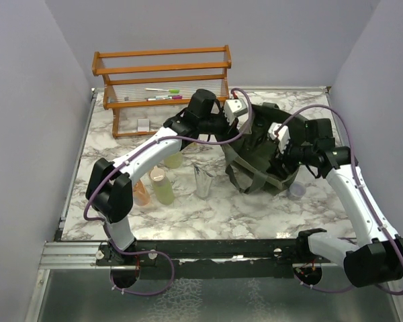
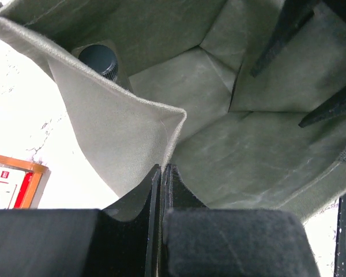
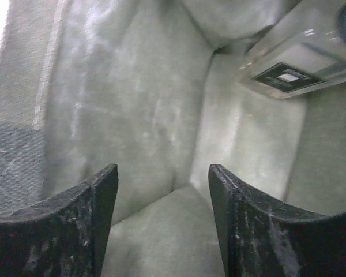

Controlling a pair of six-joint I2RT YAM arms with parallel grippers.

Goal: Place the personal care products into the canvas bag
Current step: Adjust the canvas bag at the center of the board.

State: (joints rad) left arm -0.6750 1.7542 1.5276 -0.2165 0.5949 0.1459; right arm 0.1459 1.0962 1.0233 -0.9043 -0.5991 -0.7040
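At the far left stands the orange wooden rack [image 1: 161,67]. Nearer to us an amber-orange bottle [image 1: 141,194], a pale green bottle [image 1: 164,189], a second pale bottle [image 1: 174,159] and the silver tube [image 1: 203,182] stand on the marble table [image 1: 242,215], all outside the bag and yet to be packed.

Our left arm folds at its elbow near the left edge and stretches diagonally far and right above those bottles. The left gripper [image 2: 162,170] is clamped tight on a fold of the canvas bag [image 1: 252,171] at its rim. We judge it pinches there to hold the floppy mouth open.

The bag sits right of centre. Behind the lifted flap a black-capped bottle [image 2: 98,59] appears tucked inside.

Our right arm bends leftward from the near-right base, its wrist dipping into the bag. The right gripper [image 3: 161,179] has its fingers spread with nothing between them. A pale labelled bottle [image 3: 294,66] lies just beyond on the fabric, so we judge that one delivered.

A small lavender jar [image 1: 297,191] rests just beside the bag's near-right side.
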